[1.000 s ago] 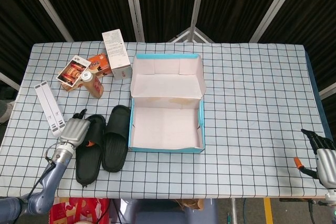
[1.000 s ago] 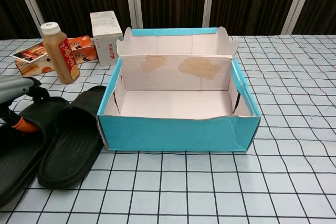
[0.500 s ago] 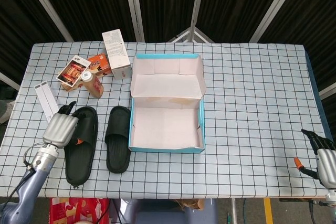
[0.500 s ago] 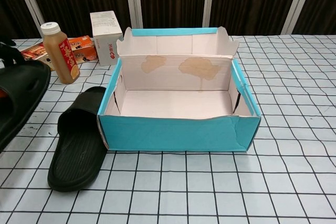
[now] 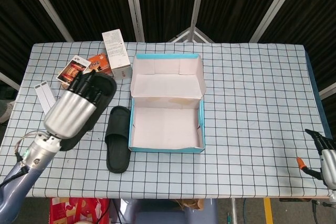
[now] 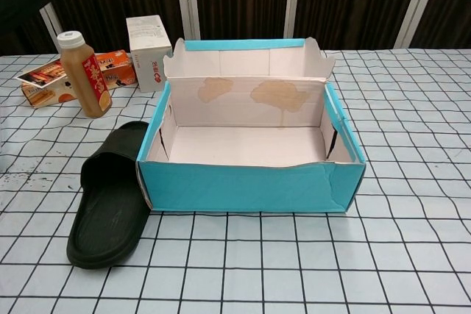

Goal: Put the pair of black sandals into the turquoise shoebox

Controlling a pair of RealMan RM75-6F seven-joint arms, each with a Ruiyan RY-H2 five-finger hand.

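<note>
My left hand (image 5: 77, 107) is raised well above the table's left side and grips one black sandal (image 5: 108, 86), whose sole shows past the fingers. In the chest view only a dark shape in the top left corner hints at that lifted sandal. The other black sandal (image 5: 118, 139) (image 6: 110, 204) lies flat on the checked cloth, just left of the turquoise shoebox (image 5: 166, 150) (image 6: 250, 189). The box stands open and empty, with its lid folded back. My right hand (image 5: 326, 160) hangs at the table's front right corner, fingers apart, holding nothing.
Behind the sandal stand a milk-tea bottle (image 6: 82, 73), a white carton (image 6: 147, 42) and an orange packet (image 6: 114, 66). A flat snack box (image 5: 73, 70) and a white strip (image 5: 42, 94) lie at the far left. Dark curtains back the table.
My left hand has lifted one sandal off the table, up and toward the box, out of the chest view. The second sandal and the right hand stay put.
</note>
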